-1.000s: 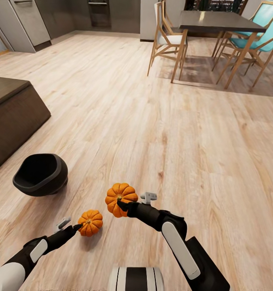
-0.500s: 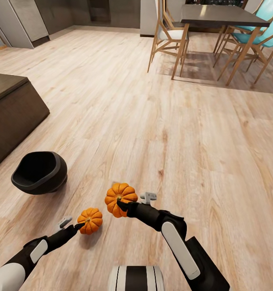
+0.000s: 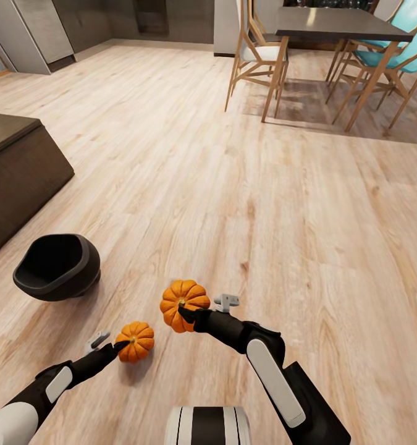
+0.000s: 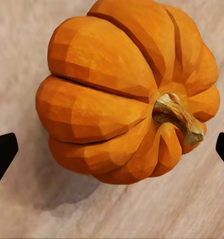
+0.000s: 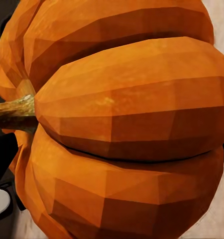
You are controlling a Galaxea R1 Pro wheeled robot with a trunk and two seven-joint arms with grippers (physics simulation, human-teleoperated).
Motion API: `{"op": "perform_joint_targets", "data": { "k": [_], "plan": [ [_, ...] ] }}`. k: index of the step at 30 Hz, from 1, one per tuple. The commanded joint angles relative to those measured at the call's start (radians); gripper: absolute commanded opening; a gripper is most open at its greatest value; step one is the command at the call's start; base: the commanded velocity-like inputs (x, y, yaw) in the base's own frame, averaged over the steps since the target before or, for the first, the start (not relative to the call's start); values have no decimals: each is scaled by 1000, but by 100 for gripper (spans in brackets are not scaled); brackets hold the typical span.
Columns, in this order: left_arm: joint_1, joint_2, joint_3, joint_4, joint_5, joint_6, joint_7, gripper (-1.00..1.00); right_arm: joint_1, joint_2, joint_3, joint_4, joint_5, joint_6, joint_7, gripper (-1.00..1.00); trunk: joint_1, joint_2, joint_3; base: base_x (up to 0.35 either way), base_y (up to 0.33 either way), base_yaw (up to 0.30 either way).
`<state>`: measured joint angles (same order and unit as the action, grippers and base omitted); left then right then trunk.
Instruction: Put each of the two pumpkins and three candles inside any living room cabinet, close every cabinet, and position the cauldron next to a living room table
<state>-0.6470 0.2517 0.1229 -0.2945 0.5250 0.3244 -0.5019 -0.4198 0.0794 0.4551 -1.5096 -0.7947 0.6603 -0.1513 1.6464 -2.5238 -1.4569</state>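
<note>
A dark brown cabinet (image 3: 16,167) stands at far left, with the black cauldron (image 3: 57,267) on the wood floor (image 3: 233,185) near it. The left gripper (image 3: 117,346), jaws wide, reaches a small pumpkin (image 3: 134,341) on the floor. Right of it, the right gripper (image 3: 185,311) holds a second pumpkin (image 3: 183,305) in wide-open jaws.
</note>
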Motion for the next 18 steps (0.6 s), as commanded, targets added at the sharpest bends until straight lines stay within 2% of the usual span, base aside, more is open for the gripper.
{"op": "perform_joint_targets", "data": {
  "k": [1,14,18],
  "plan": [
    [0,0,4,0,8,9,-2,100,-1,0,0,-1,-12,2,-11,-100,0,0,-1,65,44,0],
    [0,1,6,0,11,8,-4,100,-1,-1,0,-1,-12,2,-12,-100,0,0,-1,8,6,0],
    [0,1,6,0,12,8,-5,100,-1,-1,-1,-1,-12,2,-12,-100,2,-1,-16,0,0,0]
  ]
}}
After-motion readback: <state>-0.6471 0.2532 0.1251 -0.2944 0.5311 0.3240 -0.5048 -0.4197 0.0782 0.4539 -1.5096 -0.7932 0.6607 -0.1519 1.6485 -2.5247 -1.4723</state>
